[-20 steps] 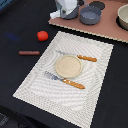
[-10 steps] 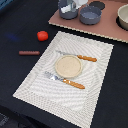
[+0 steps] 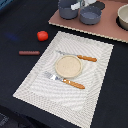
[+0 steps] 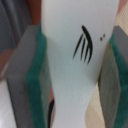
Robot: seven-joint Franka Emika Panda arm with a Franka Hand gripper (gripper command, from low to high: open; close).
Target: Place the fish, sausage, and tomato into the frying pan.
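Observation:
In the wrist view my gripper (image 4: 74, 80) is shut on the fish (image 4: 75, 45), a flat white piece with black marks, held between the green pads (image 4: 35, 85). In the exterior view the gripper (image 3: 80, 5) is at the far edge, between the grey pot (image 3: 66, 9) and the blue-grey frying pan (image 3: 90, 16). The pan stands on a brown board (image 3: 107, 27). The red tomato (image 3: 42, 35) and the reddish-brown sausage (image 3: 29, 52) lie on the dark table at the exterior view's left, apart from each other.
A striped placemat (image 3: 45, 87) holds a tan plate (image 3: 68, 66), an orange-handled fork (image 3: 65, 80) and knife (image 3: 78, 56). A cream bowl (image 3: 123, 17) stands on the board at the exterior view's right.
The gripper with the fish has shifted a little toward the exterior view's right, nearer the frying pan. The tomato and sausage have not moved.

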